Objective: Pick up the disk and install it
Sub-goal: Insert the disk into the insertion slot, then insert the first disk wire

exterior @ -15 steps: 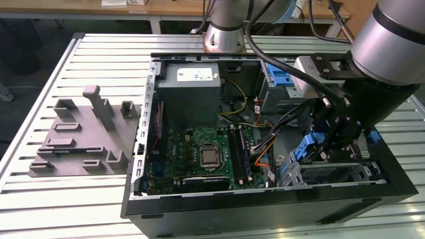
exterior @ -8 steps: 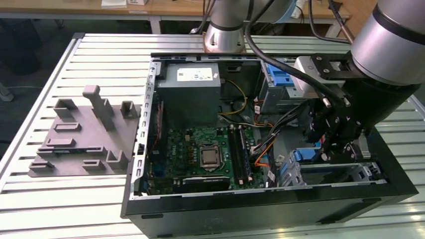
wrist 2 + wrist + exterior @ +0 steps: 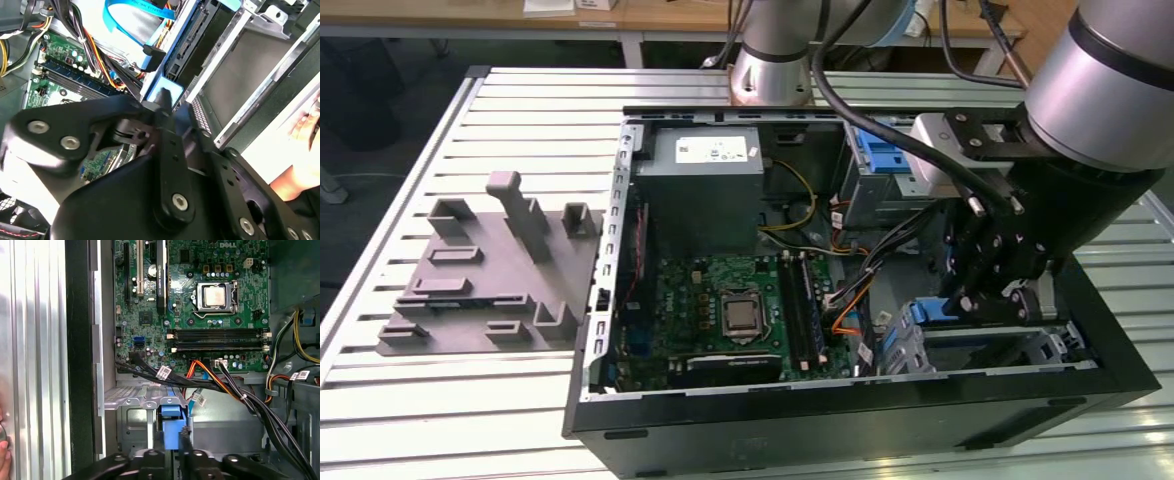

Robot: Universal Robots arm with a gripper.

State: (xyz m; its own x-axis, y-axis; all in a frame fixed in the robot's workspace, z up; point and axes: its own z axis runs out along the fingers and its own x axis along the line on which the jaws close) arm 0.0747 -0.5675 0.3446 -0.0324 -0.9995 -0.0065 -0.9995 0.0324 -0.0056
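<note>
1. Exterior view: the pincer (image 3: pixel 977 300) reaches into the computer case (image 3: pixel 854 425) at its 4 o'clock corner, over the drive cage (image 3: pixel 1027 345).
2. In the first wrist view, the disk (image 3: pixel 172 425) stands on edge in that cage, likely so its blue rails line up with the slot.
3. The pincer looks nearly closed, pinching the disk's blue end, probably to steer it.

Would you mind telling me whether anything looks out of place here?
A person's hand is over the table just outside the open case while the gripper is down inside it by the drive cage; nothing else stands out.
</note>
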